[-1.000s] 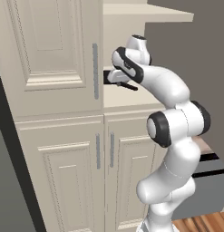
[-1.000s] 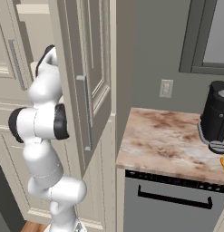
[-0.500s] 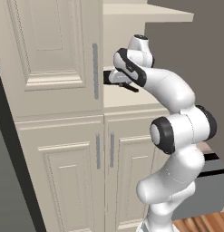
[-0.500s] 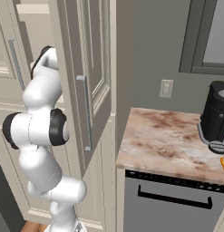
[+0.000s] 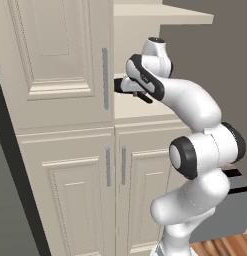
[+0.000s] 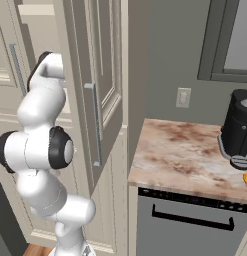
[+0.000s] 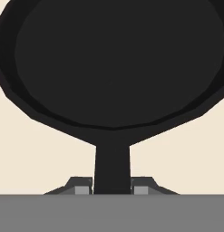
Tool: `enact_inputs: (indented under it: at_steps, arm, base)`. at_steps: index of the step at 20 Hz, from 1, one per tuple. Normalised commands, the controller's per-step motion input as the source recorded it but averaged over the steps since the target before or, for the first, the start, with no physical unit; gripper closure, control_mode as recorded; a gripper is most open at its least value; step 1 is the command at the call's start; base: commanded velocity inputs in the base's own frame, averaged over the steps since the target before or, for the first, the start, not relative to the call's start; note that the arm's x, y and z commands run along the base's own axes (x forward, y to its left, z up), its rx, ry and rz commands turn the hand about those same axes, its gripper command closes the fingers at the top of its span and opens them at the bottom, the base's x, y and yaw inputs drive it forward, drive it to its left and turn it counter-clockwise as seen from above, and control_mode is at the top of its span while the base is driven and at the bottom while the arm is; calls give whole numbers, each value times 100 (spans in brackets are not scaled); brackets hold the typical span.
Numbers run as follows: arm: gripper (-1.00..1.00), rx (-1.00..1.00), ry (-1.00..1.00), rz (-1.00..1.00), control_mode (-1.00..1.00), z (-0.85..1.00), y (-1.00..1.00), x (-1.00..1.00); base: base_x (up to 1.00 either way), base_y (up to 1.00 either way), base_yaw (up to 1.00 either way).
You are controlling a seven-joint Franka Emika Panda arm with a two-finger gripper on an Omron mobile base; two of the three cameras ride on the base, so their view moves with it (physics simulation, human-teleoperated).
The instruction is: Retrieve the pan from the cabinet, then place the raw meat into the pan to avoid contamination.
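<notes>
Fingertips (image 7: 80, 186) of the gripper (image 7: 112, 187) sit on either side of the pan's handle in the hand view, pressed against it with no gap showing, so the jaws are clamped on the handle near the pan's body. Just beyond them the pan (image 7: 113, 59) spreads out black and round on the pale shelf, lying flat. From the left base view the gripper (image 5: 126, 86) reaches into the open upper part of the cabinet (image 5: 60, 150), where the left door is shut and the dark pan in the hand shows past the grey bar handle. The right base view shows the right upper door (image 6: 97, 85) swung wide open toward the camera, with the arm standing to the left of it. Farther off, on the marbled counter (image 6: 180, 160) above the dishwasher (image 6: 187, 225), the raw meat (image 6: 245, 180) lies as a small orange sliver at the far right edge, beside a dark round appliance (image 6: 239, 127). The step in hand looks like retrieving the pan, with the grasp already made. The next move likely calls for drawing the pan straight out level, clear of the open door, then carrying it across to the counter near the meat.
</notes>
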Motion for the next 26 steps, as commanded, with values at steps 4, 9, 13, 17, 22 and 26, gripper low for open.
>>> enact_inputs:
  at_steps: [4, 9, 13, 17, 22, 26]
  arm:
    - [100, 0, 0, -11, -100, 9, -5, -31]
    - [100, 0, -1, -9, -100, 2, -6, -38]
    - [100, 0, -5, -9, -100, 2, -6, -41]
    - [100, 0, -7, -8, -100, 6, -6, -46]
    - [100, 0, -11, -6, -100, 23, -1, -50]
    - [100, 0, -11, -4, -100, 27, 0, -56]
  base:
    - [0, 0, 0]
    - [0, 0, 0]
    - [0, 0, 0]
    - [0, 0, 0]
    - [0, 0, 0]
    - [0, 0, 0]
